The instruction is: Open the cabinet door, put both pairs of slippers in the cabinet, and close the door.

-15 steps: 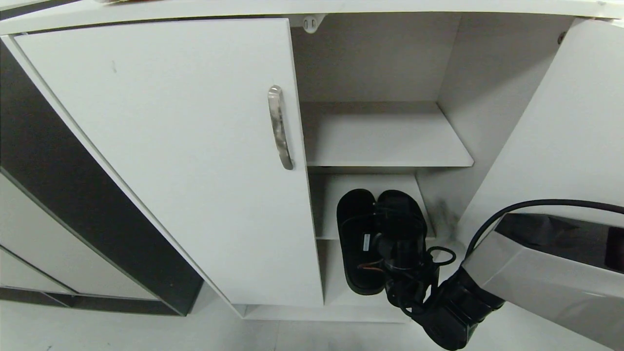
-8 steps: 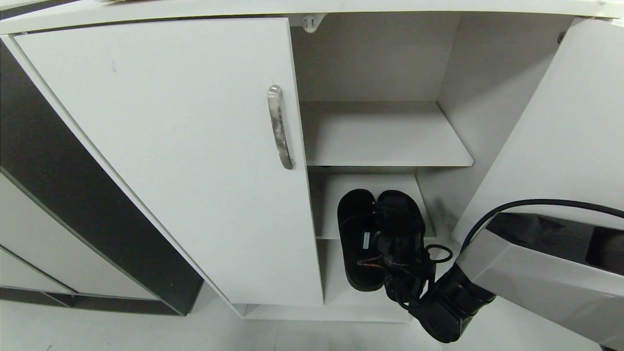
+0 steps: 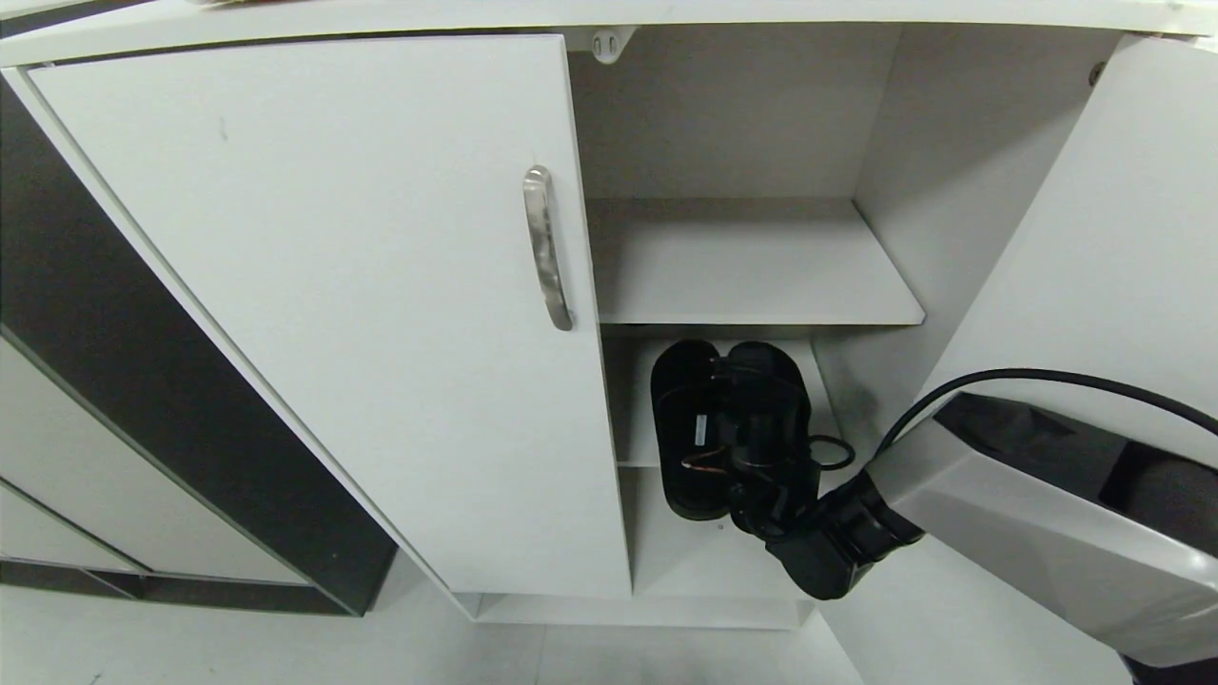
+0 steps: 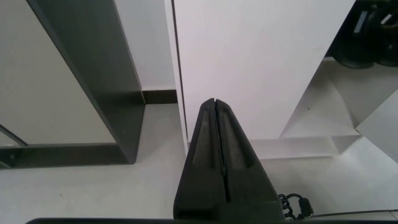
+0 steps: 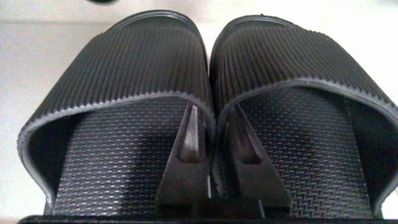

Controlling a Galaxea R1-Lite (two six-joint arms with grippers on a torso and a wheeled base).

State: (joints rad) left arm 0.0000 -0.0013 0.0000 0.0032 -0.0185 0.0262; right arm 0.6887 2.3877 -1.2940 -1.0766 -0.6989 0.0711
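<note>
The white cabinet (image 3: 742, 114) stands with its right door (image 3: 1123, 238) swung wide open and its left door (image 3: 333, 285) closed, a metal handle (image 3: 546, 247) upright near that door's inner edge. Inside the open half, a bare upper shelf (image 3: 752, 266) spans the compartment. Under it, one pair of black slippers (image 3: 690, 428) sits side by side at the front of the lower shelf (image 3: 638, 409), toes pointing into the cabinet and heels reaching out past the shelf's front edge. Whether the soles rest on the board cannot be told. The right claw (image 3: 752, 452) comes in from the open-door side and holds this pair. In the right wrist view, the claw (image 5: 214, 146) has one finger (image 5: 189, 140) inside each slipper (image 5: 143, 68), pinching the two neighbouring strap walls together between them. The left claw (image 4: 215, 109) hangs low over the pale floor (image 4: 93, 186) in front of the closed door, its two fingers pressed flat against each other with nothing between them. A dark panel (image 3: 86, 285) runs beside the cabinet on the left
</note>
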